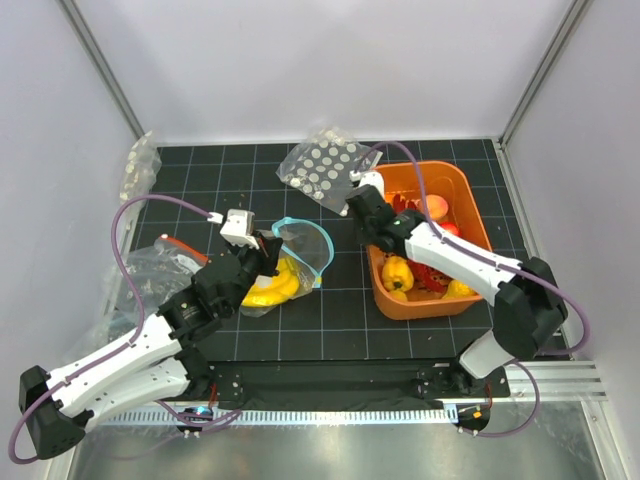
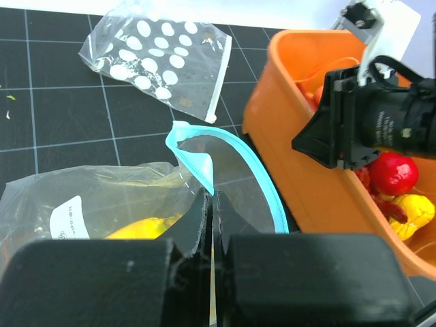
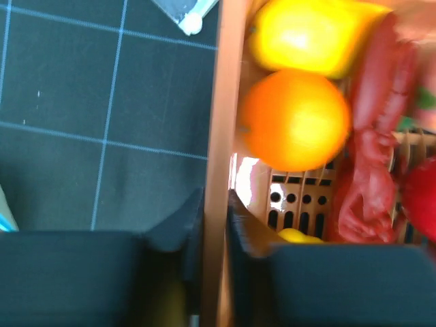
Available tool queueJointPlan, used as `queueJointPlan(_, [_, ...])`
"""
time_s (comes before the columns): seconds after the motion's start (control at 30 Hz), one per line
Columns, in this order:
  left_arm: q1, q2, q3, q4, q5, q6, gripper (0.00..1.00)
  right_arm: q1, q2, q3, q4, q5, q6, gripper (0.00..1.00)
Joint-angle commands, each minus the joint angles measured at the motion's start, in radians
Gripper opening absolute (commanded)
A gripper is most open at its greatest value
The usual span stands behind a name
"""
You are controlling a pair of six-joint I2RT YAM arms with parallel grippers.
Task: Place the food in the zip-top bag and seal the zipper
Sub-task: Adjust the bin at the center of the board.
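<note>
across the whole tabletop lies a black gridded mat (image 1: 330, 335), walled in white on three sides. on its right side sits the orange basket (image 1: 425, 306), its long axis running near to far, with toy fruit and red chilli peppers (image 3: 371, 136) piled inside.

left of the basket, about mid-mat, lies the zip-top bag (image 1: 305, 252). it is clear and crinkled, and its long axis runs from near-left to far-right. the open mouth points far-right toward the basket, and a white label shows on its closed end in the left wrist view. a clear bag with white dots (image 1: 322, 168) lies flat just beyond it, near the basket's far-left corner. more crumpled clear bags (image 1: 150, 265) heap at the left edge.

inside the zip-top bag rests the banana bunch (image 1: 272, 290), lying lengthwise along the bag and well back from the mouth.

the left gripper (image 1: 268, 250) is at the bag's left side, its fingers pinched together on the plastic at the mouth edge, where one end of the zipper comes down. the right gripper (image 1: 378, 240) straddles the basket's left wall, one finger outside and one inside, closed against it.

just inside that wall sits the round orange (image 3: 293, 119), with a yellow piece (image 3: 306, 34) touching its far side.

the light-blue zipper (image 1: 322, 240) arcs open in a loop, twisted at its far-left end.
</note>
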Motion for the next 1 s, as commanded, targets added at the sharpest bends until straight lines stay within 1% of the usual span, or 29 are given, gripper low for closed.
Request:
queueJointPlan(0.0, [0.003,-0.017,-0.001,0.060,-0.030,0.019,0.00,0.061,0.012,0.076,-0.048,0.241,-0.024,0.16])
queueJointPlan(0.03, [0.003,-0.017,0.000,0.060,-0.032,0.019,0.01,0.070,0.012,0.076,-0.043,0.267,-0.030,0.04])
queueJointPlan(0.07, [0.003,-0.016,0.000,0.060,-0.035,0.019,0.00,0.089,0.009,0.072,-0.031,0.293,-0.039,0.01])
queueJointPlan(0.1, [0.003,-0.016,0.000,0.058,-0.035,0.019,0.01,0.095,-0.003,0.067,-0.023,0.332,-0.044,0.01])
queueJointPlan(0.17, [0.003,-0.014,0.000,0.058,-0.037,0.020,0.00,0.112,-0.030,0.050,0.013,0.360,-0.051,0.01])
queueJointPlan(0.2, [0.003,-0.014,-0.001,0.058,-0.038,0.019,0.00,0.120,-0.071,0.021,0.033,0.375,-0.057,0.01])
queueJointPlan(0.33, [0.003,-0.013,-0.001,0.057,-0.040,0.020,0.01,0.150,-0.207,-0.088,0.170,0.471,-0.083,0.01])
queueJointPlan(0.4, [0.003,-0.014,-0.001,0.057,-0.038,0.019,0.01,0.178,-0.259,-0.157,0.266,0.514,-0.105,0.01])
queueJointPlan(0.43, [0.003,-0.014,-0.001,0.057,-0.038,0.019,0.00,0.190,-0.311,-0.180,0.301,0.522,-0.138,0.01])
queueJointPlan(0.47, [0.003,-0.016,-0.001,0.057,-0.040,0.020,0.00,0.198,-0.332,-0.198,0.358,0.531,-0.152,0.01])
queueJointPlan(0.57, [0.003,-0.017,-0.003,0.057,-0.037,0.020,0.00,0.241,-0.394,-0.249,0.438,0.596,-0.202,0.01])
queueJointPlan(0.63, [0.003,-0.020,-0.004,0.057,-0.040,0.020,0.00,0.267,-0.415,-0.280,0.463,0.619,-0.229,0.01])
queueJointPlan(0.67, [0.002,-0.020,-0.004,0.057,-0.040,0.020,0.01,0.275,-0.430,-0.287,0.516,0.628,-0.249,0.01])
queueJointPlan(0.73, [0.003,-0.017,-0.004,0.058,-0.040,0.020,0.00,0.291,-0.436,-0.307,0.559,0.654,-0.272,0.01])
queueJointPlan(0.97, [0.003,-0.009,-0.004,0.060,-0.040,0.022,0.00,0.296,-0.398,-0.287,0.540,0.671,-0.263,0.01])
